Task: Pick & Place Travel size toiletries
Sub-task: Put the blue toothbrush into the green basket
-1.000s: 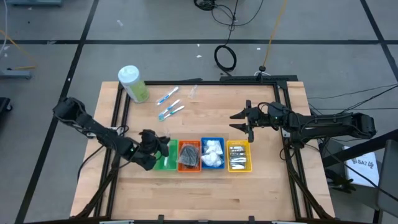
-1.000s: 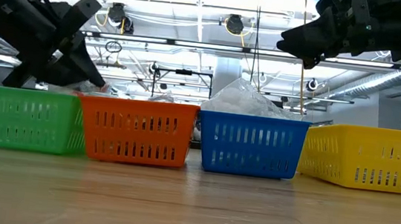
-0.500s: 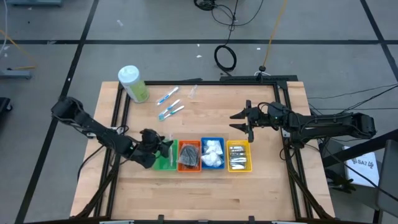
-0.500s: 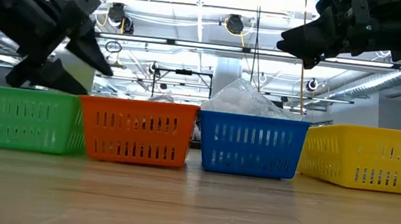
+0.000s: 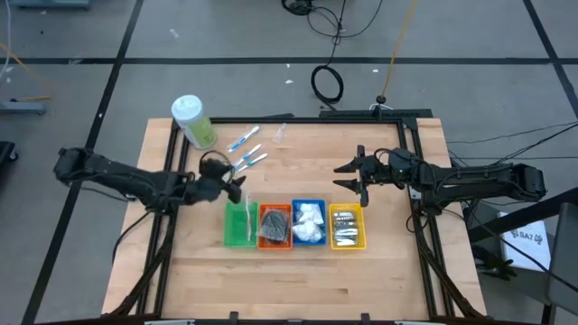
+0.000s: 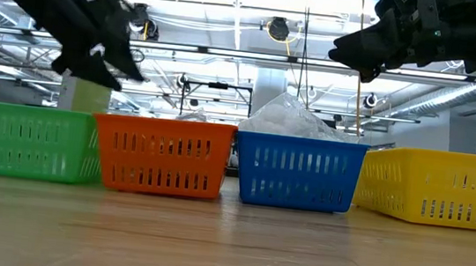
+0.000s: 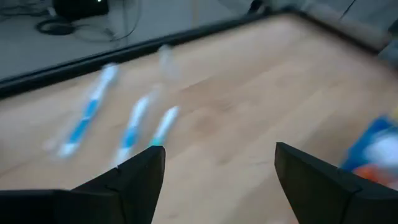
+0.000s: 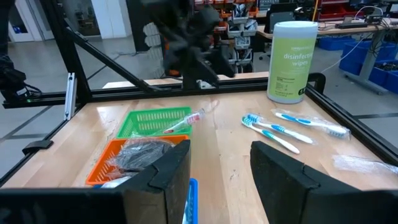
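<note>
Three blue-and-white sticks (image 5: 246,152) lie on the wood at the far left, with a clear packet (image 5: 280,134) beside them. One more stick (image 8: 183,122) lies in the green bin (image 5: 237,226). A dark pouch (image 5: 275,226) fills the orange bin, white packets (image 5: 309,223) the blue bin, and silver tubes (image 5: 347,230) the yellow bin. My left gripper (image 5: 230,185) hangs open and empty above the table, between the green bin and the loose sticks (image 7: 134,124). My right gripper (image 5: 348,179) stands open and empty, level, above the table beyond the yellow bin.
The four bins stand in a row near the table's middle (image 6: 235,164). A large pale-green bottle with a white cap (image 5: 193,121) stands at the far left corner. A black frame rail (image 5: 289,119) runs round the table. Bare wood lies between the bins and the near edge.
My left gripper has opened over the green bin and left a stick lying in it. It has then risen, rolled, and swung toward the table's far edge, toward the loose sticks.
</note>
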